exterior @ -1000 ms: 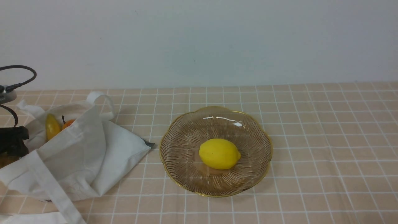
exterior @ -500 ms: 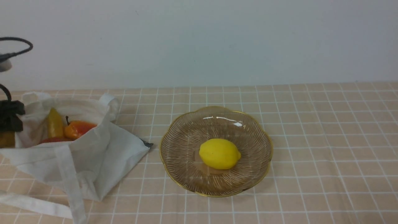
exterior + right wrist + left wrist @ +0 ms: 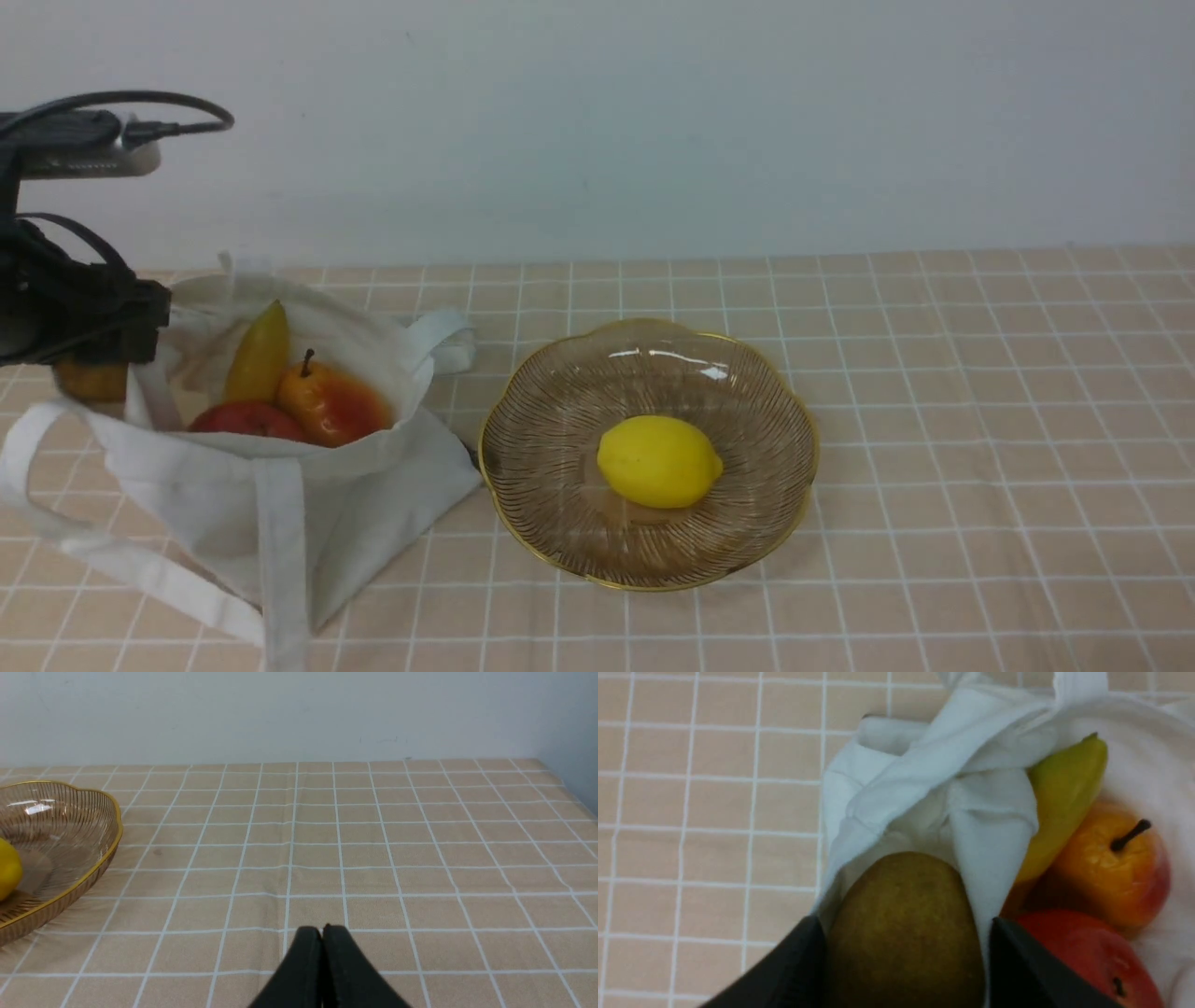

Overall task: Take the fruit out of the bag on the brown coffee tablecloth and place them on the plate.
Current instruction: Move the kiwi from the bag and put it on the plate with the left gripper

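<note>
View of the desk during removal of the second fruit. The left gripper point(image 3: 908, 927), at the left edge of the desk, has its fingers pinching the kiwi point(image 3: 901, 905) across its width, just over the bag's near-left rim. The bag point(image 3: 355, 485) lies open by the left edge on the tablecloth point(image 3: 980, 420). Inside it are a long yellow fruit point(image 3: 257, 355), a pear point(image 3: 331, 406) and a red fruit point(image 3: 245, 420), all three touching. The plate point(image 3: 810, 448) stands at the middle of the desk, just beside the bag, with the lemon point(image 3: 658, 462) at its centre. The right gripper point(image 3: 322, 934) hangs over bare cloth toward the right edge, its fingers pressed together and holding nothing.

Step in hand, as judged: carry the kiwi from the bag to the plate. In the left wrist view a fold of the bag's cloth lies against the kiwi beside one finger; whether it is caught in the grip cannot be told. A good carry would therefore rise straight up first, so that any trapped cloth shows itself by dragging the bag. It would then cross to the plate and set the kiwi down on bare glass beside the lemon, low enough that it does not roll.
</note>
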